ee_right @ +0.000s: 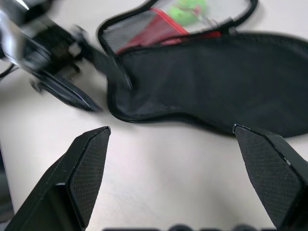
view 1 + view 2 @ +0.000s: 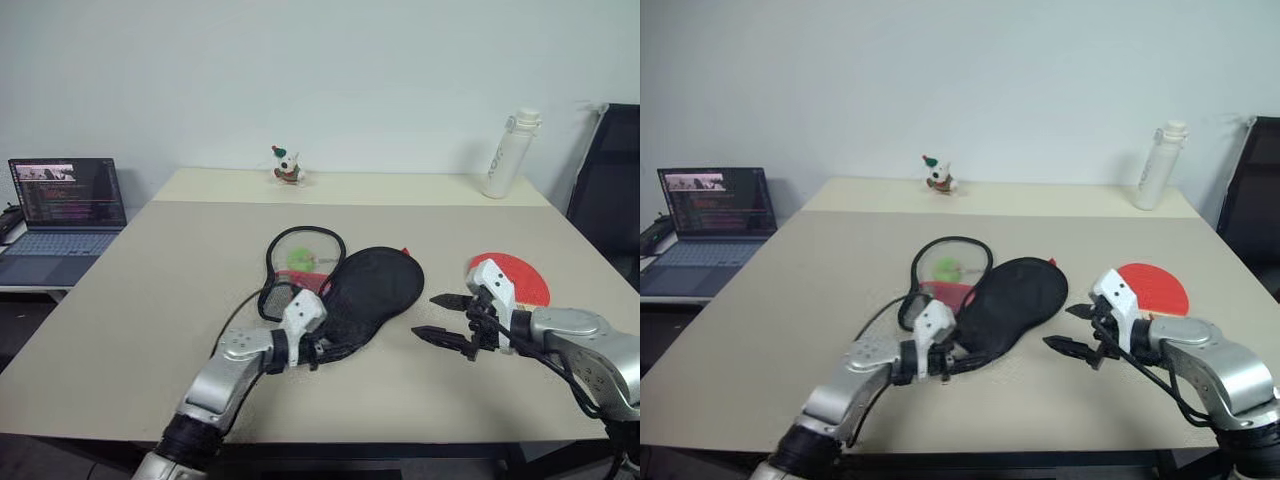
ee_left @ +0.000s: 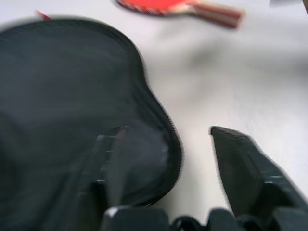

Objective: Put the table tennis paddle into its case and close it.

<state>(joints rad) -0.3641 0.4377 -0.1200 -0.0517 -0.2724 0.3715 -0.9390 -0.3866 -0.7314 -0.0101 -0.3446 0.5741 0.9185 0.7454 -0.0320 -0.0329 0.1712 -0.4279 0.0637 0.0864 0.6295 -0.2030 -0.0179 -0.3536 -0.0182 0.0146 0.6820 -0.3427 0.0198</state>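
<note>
Your soft black paddle-shaped fabric case point(image 2: 368, 290) lies unzipped mid-table, its red and mesh half folded back, probably to leave the mouth clear. Your left gripper point(image 2: 312, 350) sits at its narrow end, fingers parted around the edge, not clamped. Your right gripper point(image 2: 445, 318) hovers wide open, empty, beside the red-faced wooden-handled paddle point(image 2: 520, 277). No writing is readable.

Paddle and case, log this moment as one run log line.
case: unzipped, on table | table tennis paddle: outside, beside case | left gripper: open at case edge | right gripper: open, empty
</note>
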